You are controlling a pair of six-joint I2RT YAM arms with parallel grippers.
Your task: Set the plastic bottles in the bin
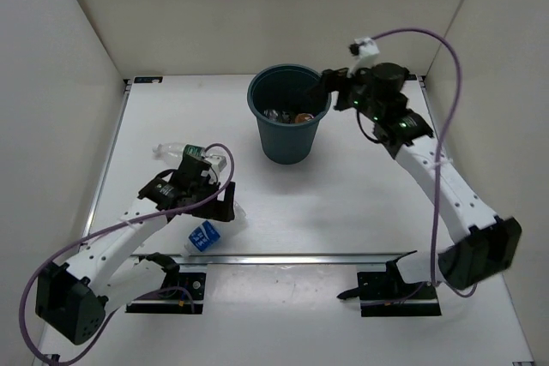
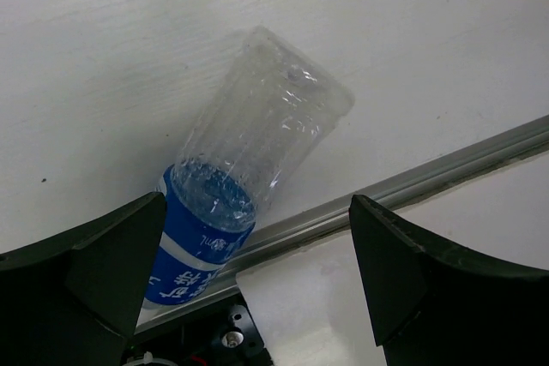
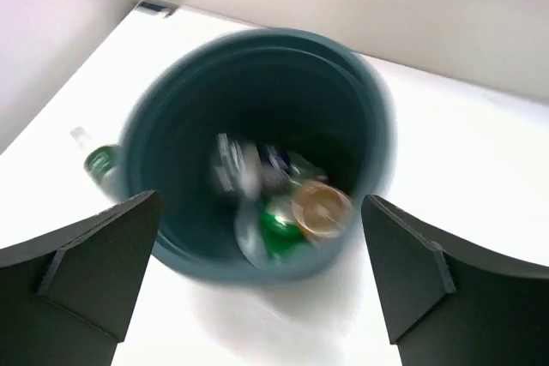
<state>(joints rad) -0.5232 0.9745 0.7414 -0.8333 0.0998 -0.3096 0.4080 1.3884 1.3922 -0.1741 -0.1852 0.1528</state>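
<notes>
My left gripper point(image 2: 257, 212), wide open and empty, hangs just over the blue-labelled bottle point(image 2: 257, 135) lying on the bench point(image 2: 103, 57), its long axis slanting between the jaws, while my right gripper point(image 3: 262, 203), also open and empty, hovers well apart over the bin point(image 3: 163, 126).

blue label point(image 2: 199, 250) characters, none legible

Dark teal bin point(image 1: 286, 141), clear bottle point(image 2: 262, 139) with blue, white-striped label point(image 2: 193, 255), white table point(image 1: 343, 203), purple cables point(image 1: 416, 31)
</notes>
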